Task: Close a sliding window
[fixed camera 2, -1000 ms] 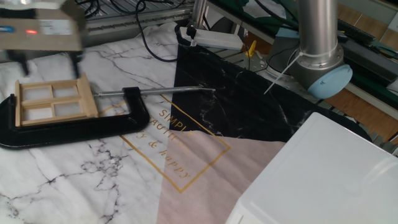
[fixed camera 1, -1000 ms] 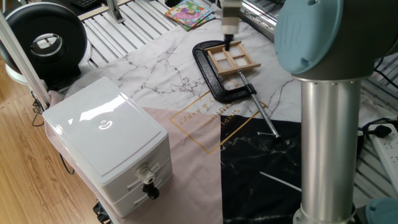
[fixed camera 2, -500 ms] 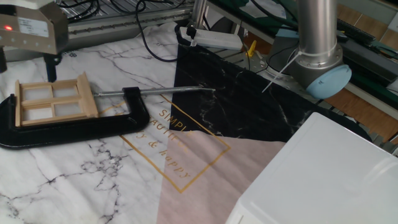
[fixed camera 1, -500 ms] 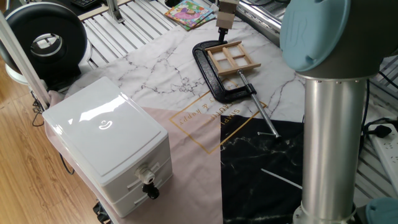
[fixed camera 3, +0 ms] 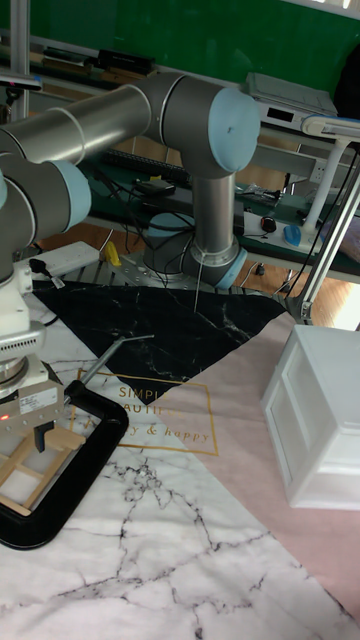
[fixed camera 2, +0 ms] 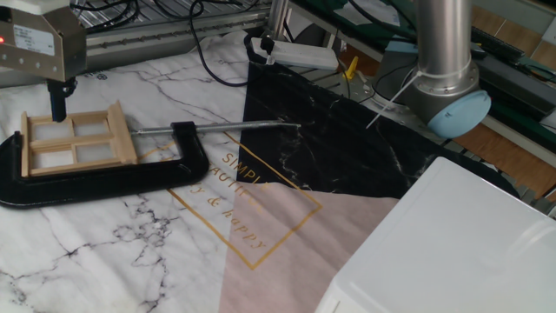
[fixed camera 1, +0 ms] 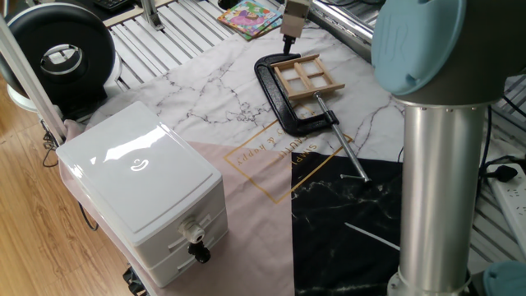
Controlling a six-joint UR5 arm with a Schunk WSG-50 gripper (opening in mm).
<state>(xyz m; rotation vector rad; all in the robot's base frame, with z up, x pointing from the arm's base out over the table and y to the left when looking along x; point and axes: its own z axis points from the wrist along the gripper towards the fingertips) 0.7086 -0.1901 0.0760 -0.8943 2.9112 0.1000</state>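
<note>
Your sliding window (fixed camera 2: 73, 143) lies flat on the marble-patterned mat (fixed camera 2: 174, 235), gripped inside the black C-clamp (fixed camera 2: 104, 178), whose screw rod (fixed camera 2: 234, 127) runs out over the dark part of the mat. In the tall fixed view the window (fixed camera 3: 32, 468) is cut off by the left edge. The gripper (fixed camera 2: 59, 100) hangs over the window's far edge; only one dark finger (fixed camera 2: 58, 103) is distinct in the other fixed view, the tip several centimetres above the frame, not touching it. In one fixed view the gripper (fixed camera 1: 288, 45) is cropped by the top edge, and the tall fixed view shows the gripper's body and one dark finger (fixed camera 3: 40, 437). You cannot tell how far the jaws are parted; nothing is seen held. The white drawer unit (fixed camera 1: 144, 189) stands well apart, and the arm's column (fixed camera 1: 436, 189) blocks the right side.
</note>
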